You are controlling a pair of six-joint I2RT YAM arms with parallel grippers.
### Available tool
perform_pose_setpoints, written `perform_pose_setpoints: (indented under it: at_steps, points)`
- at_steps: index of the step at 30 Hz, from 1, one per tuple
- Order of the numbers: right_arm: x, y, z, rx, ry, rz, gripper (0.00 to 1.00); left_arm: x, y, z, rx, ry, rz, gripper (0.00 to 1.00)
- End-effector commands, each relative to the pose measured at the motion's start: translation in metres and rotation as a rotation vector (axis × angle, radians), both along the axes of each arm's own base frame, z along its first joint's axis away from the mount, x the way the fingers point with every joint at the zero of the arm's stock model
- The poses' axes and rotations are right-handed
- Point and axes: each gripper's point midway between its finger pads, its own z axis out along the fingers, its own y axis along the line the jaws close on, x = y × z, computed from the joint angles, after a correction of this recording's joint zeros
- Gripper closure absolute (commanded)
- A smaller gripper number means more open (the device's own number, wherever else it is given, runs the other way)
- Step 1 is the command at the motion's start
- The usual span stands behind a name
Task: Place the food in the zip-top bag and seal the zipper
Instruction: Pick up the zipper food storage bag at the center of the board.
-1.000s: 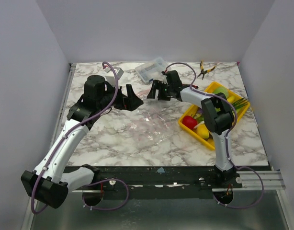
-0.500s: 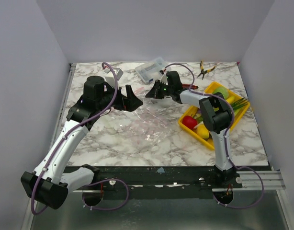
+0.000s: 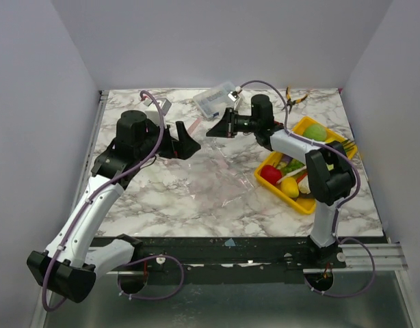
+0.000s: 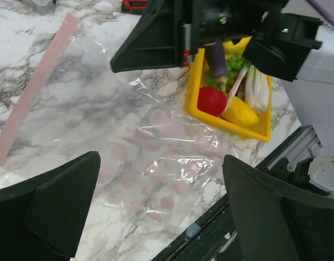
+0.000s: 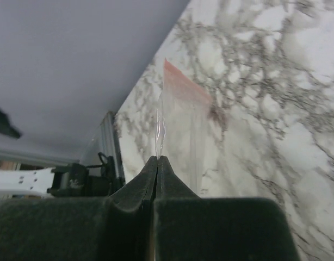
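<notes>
The zip-top bag (image 3: pixel 227 171) is partly lifted off the marble, clear with pink dots (image 4: pixel 156 157). Its pink zipper (image 4: pixel 36 89) runs along the far-left edge (image 3: pixel 194 125). My right gripper (image 3: pixel 215 130) is shut on a thin fold of the bag's clear film (image 5: pixel 160 128), with the zipper (image 5: pixel 183 89) just beyond its fingertips (image 5: pixel 158 159). My left gripper (image 3: pixel 189 142) hovers open over the bag's left part (image 4: pixel 160 163), holding nothing. The food sits in the yellow tray (image 3: pixel 299 202): a red tomato (image 4: pixel 211 101), a yellow piece (image 4: pixel 240 111), a purple eggplant (image 4: pixel 217 60), celery (image 4: pixel 257 89) and a green ball (image 3: pixel 315 132).
A rigid clear compartment box (image 3: pixel 217 98) stands at the back, close behind the right gripper. A red-handled tool (image 3: pixel 292 99) lies at the back right. A small grey camera (image 3: pixel 162 104) sits on my left wrist. Walls enclose the table on three sides.
My right gripper has closed on the bag's film, and its wrist has swung to the right. The bag has shifted with it. My left gripper stays open and has drifted slightly left.
</notes>
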Motion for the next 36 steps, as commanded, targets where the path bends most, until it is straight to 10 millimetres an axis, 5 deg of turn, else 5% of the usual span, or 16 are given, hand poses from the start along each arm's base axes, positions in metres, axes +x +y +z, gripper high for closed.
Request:
perform_pose_setpoints:
  at_steps: [1, 11, 15, 19, 25, 33, 36]
  points:
    - [-0.050, -0.006, 0.051, 0.098, -0.148, 0.243, 1.00, -0.015, 0.025, 0.014, 0.025, -0.004, 0.116, 0.04]
    - [-0.129, -0.035, 0.077, 0.141, -0.240, 0.491, 1.00, -0.025, 0.066, 0.000, 0.169, -0.099, 0.220, 0.09]
    - [-0.141, -0.040, 0.083, 0.151, -0.247, 0.527, 1.00, -0.019, 0.065, -0.010, 0.188, -0.120, 0.215, 0.20]
    - [-0.148, -0.043, 0.090, 0.161, -0.252, 0.551, 1.00, -0.010, 0.064, -0.038, 0.250, -0.075, 0.196, 0.20]
    - [-0.156, -0.047, 0.093, 0.166, -0.249, 0.569, 1.00, -0.019, 0.024, -0.053, 0.156, -0.023, -0.025, 0.17]
    - [-0.161, -0.049, 0.095, 0.168, -0.255, 0.574, 1.00, -0.046, -0.023, -0.035, -0.046, 0.008, -0.309, 0.13]
    - [-0.161, -0.048, 0.097, 0.169, -0.257, 0.574, 0.99, -0.051, -0.034, -0.036, -0.072, 0.049, -0.362, 0.22]
